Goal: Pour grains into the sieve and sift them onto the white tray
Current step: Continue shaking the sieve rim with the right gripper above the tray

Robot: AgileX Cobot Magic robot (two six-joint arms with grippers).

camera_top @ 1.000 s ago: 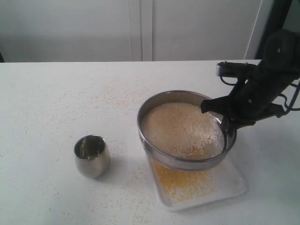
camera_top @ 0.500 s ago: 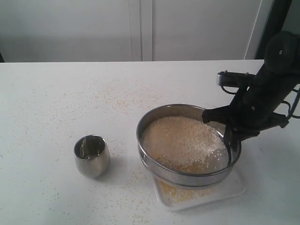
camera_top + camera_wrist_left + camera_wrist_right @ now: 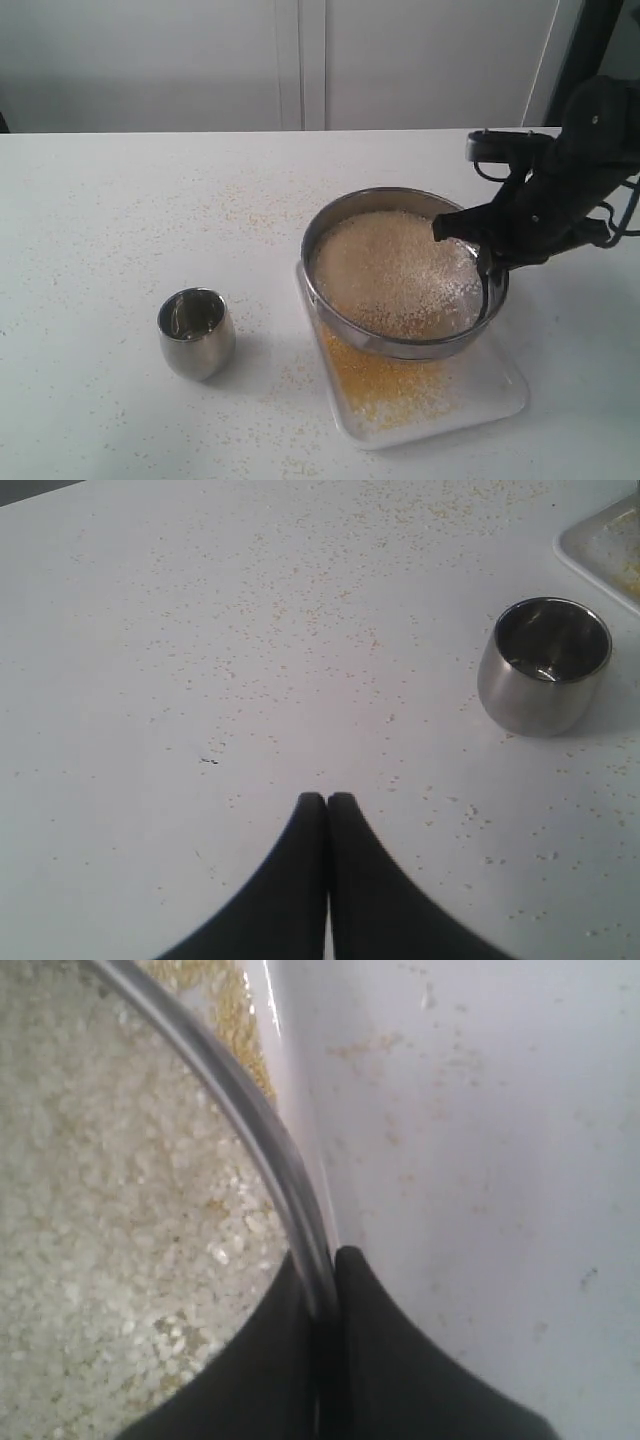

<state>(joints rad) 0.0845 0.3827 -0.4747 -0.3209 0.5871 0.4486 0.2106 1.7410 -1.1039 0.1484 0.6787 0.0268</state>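
Observation:
The steel sieve (image 3: 340, 325) hangs tilted above the white tray (image 3: 500, 385), held by its right rim. My right gripper (image 3: 487, 275) is shut on that rim (image 3: 250, 1110), one finger inside and one outside. Pale grains (image 3: 390, 270) fill the mesh, seen close up as whitish grains (image 3: 110, 1210) in the right wrist view. Yellow meal (image 3: 385, 385) lies heaped on the tray under the sieve. My left gripper (image 3: 327, 800) is shut on nothing, well above the table, apart from the cup; it does not show in the exterior view.
A small rounded steel cup (image 3: 196, 330) stands upright to the left of the tray, also seen as the steel cup (image 3: 543, 664) in the left wrist view, with no grains visible inside. Sparse crumbs are scattered over the white table (image 3: 120, 220).
The sieve, which had dropped toward the near edge half a second ago, has swung back up and away with my right gripper, uncovering the yellow meal on the tray again.

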